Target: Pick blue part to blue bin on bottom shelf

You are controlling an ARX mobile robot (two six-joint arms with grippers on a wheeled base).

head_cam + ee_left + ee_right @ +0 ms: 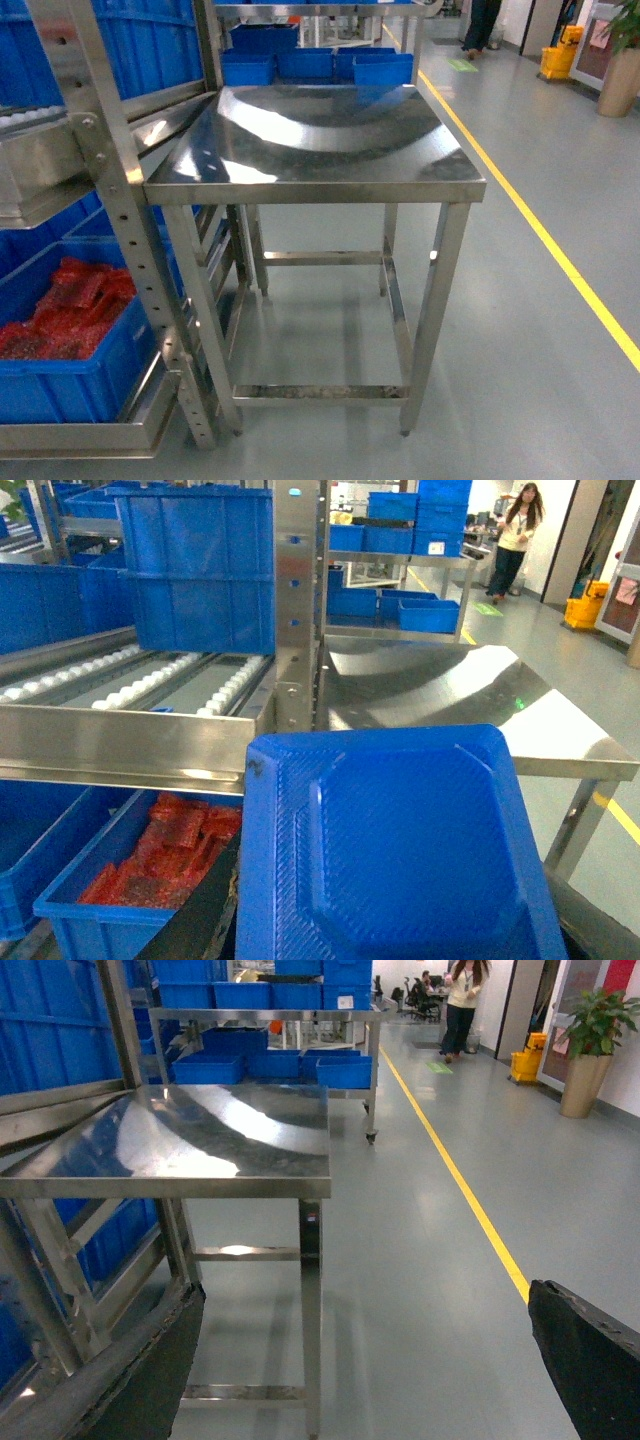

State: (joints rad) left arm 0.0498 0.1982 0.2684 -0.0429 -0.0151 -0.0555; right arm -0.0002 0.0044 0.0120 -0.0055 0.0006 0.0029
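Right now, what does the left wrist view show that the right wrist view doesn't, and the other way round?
Only the left wrist view shows the flat blue plastic part filling its foreground, the blue bin of red bagged pieces below it, and the white roller track. Only the right wrist view shows the potted plant, and the black fingers of the right gripper, spread open with nothing between them. Both show the small steel table and a person standing in the aisle.
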